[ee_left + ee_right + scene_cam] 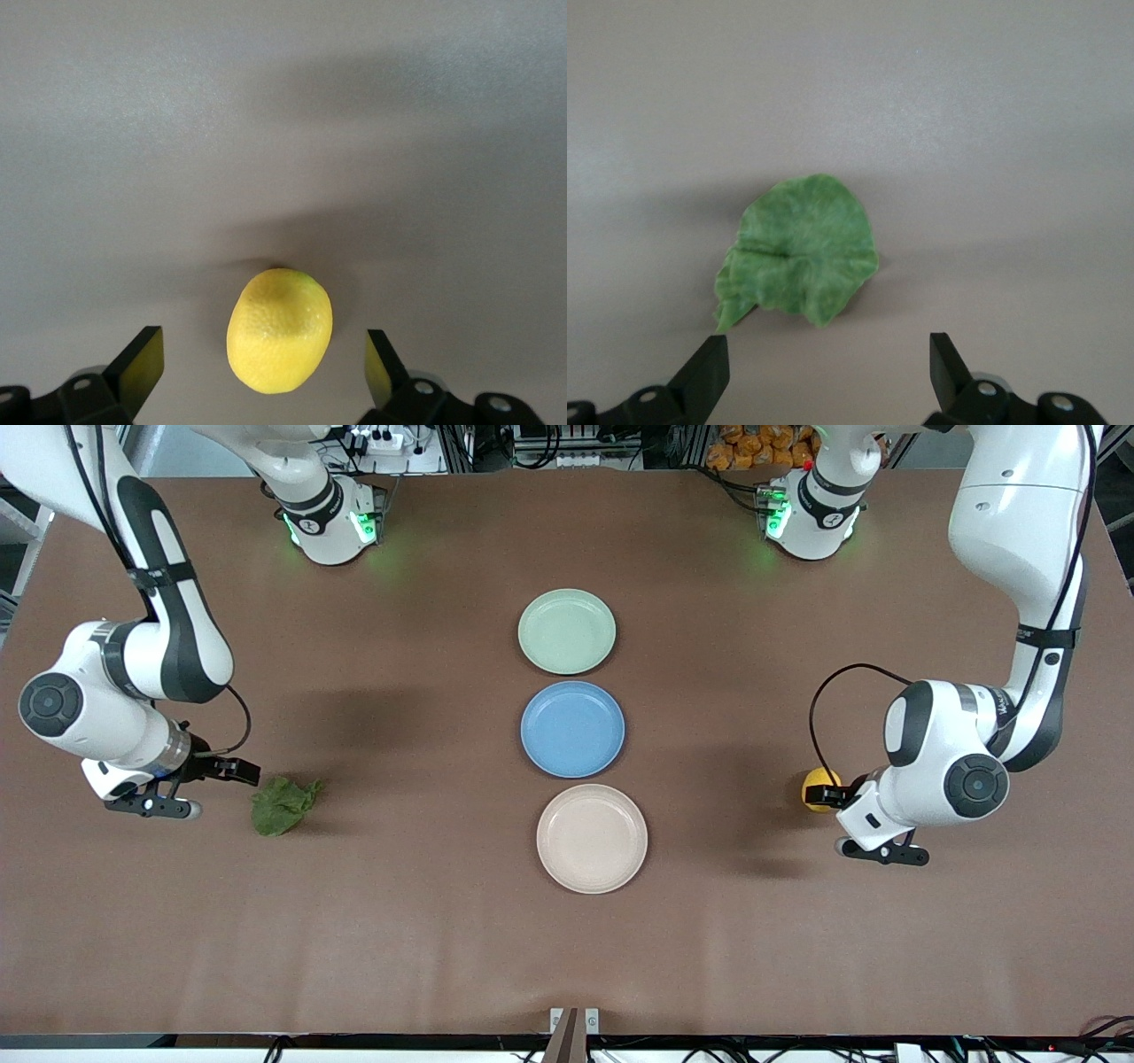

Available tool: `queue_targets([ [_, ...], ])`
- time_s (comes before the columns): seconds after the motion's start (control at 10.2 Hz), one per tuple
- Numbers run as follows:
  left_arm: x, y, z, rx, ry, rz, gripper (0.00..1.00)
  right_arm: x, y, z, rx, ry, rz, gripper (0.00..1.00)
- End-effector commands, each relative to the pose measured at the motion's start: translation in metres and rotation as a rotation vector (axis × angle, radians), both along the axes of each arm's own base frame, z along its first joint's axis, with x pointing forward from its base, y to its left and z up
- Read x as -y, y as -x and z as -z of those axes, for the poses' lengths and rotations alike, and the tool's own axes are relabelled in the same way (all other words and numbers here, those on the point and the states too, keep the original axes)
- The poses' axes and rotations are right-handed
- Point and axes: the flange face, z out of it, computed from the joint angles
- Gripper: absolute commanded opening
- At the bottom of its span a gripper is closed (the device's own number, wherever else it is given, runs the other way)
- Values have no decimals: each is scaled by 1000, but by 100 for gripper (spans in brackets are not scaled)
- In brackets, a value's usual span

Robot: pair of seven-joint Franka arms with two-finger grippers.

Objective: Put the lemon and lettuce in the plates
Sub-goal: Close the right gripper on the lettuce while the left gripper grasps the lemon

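Brown bench [425, 921] is spread under both arms, with three plates lined up mid-bench: mint plate [567, 631], blue plate [572, 728], beige plate [592, 838]. Toward the left arm's end, the lemon [817, 786] is half hidden from the front; in the wrist view the lemon [280, 329] is framed by the spread left gripper [266, 363]. Toward the right arm's end, the lettuce [282, 805] is seen just beside the right gripper [226, 771], whose parted fingers [709, 367] are cut off.

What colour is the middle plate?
Blue, clearest in the front view.
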Motion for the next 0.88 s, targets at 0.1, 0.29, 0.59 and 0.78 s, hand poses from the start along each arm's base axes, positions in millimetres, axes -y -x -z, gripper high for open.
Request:
queue_targets([
  [0.1,6,15,26,48,-3,45,100,3,-2,38,10,5,-3,100],
  [0.29,3,23,42,72,3,42,100,1,2,61,48,2,-1,100],
  [0.59,-1,36,60,95,11,39,100,-3,2,80,50,-5,33,100],
  [0.78,0,38,64,109,11,46,100,-6,2,91,62,-11,62,100],
])
